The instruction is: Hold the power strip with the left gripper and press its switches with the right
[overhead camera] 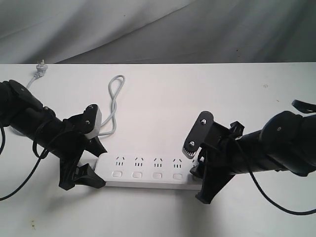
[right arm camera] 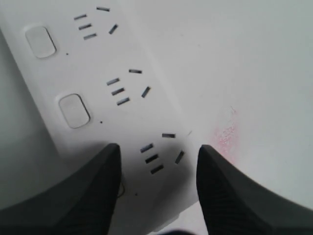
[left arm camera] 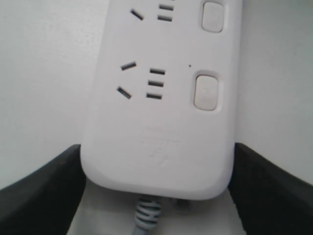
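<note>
- The long white rounded plastic power strip (overhead camera: 148,170) lies flat on the white table (overhead camera: 207,89), stretched lengthwise between my two arms.
- My left gripper (overhead camera: 101,167), a black two-fingered claw with a small silver-grey wrist block, is clamped on the strip's cord end. In my left wrist view one black finger (left arm camera: 44,191) sits against each long side of that rounded end.
- My right gripper (overhead camera: 198,173), a black two-fingered claw with a flat screwed plate, hangs over the opposite end. Its fingers (right arm camera: 230,196) are spread apart and hold nothing, and the last socket group shows in the gap between them.
- Four of the small white rounded-square switches (overhead camera: 137,175) show in the exterior view, while my right claw covers the fifth.
- In my right wrist view only a sliver of that fifth switch peeks out beside one finger. I cannot tell whether the finger touches it.
- Only the right end of the strip is hidden behind my claw in the exterior view.
- The long grey cord (overhead camera: 114,103) leaves the held end and slips out of sight behind my left wrist. It loops further back on the table and ends at a small grey plug (overhead camera: 40,65) by the far edge.
- Faint raised lettering near the cord end is too blurred to read.
- A faint pink smudge (right arm camera: 225,134) marks the table just beside the strip.
</note>
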`<state>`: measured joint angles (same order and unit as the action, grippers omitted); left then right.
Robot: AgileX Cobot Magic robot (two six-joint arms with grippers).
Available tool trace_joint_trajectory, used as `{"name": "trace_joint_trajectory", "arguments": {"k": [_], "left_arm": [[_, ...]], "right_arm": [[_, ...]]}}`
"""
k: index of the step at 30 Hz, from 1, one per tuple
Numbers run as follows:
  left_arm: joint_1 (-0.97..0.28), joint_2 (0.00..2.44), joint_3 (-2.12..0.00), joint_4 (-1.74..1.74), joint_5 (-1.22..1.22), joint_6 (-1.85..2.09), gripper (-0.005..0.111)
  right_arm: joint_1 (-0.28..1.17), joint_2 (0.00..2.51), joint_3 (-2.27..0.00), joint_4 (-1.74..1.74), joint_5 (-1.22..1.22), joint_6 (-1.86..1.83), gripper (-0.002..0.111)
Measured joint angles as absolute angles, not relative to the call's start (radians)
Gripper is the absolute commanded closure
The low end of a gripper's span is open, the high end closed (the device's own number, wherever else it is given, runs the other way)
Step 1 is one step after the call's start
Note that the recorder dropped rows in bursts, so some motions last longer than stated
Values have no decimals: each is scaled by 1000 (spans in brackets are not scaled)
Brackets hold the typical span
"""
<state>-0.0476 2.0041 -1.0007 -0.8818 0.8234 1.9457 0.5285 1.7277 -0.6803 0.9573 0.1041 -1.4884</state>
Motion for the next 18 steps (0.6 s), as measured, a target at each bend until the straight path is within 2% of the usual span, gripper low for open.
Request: {"name": "trace_joint_trajectory", "arguments": {"k": [15,18], "left_arm": [[-48,2004,-1001,-882,823,1946,57],[-48,2004,-1001,-882,823,1946,57]], "right_arm": [[529,1463,-669,946,98,-1492,62],[529,1416,-657,946,94,-1492,66]]}}
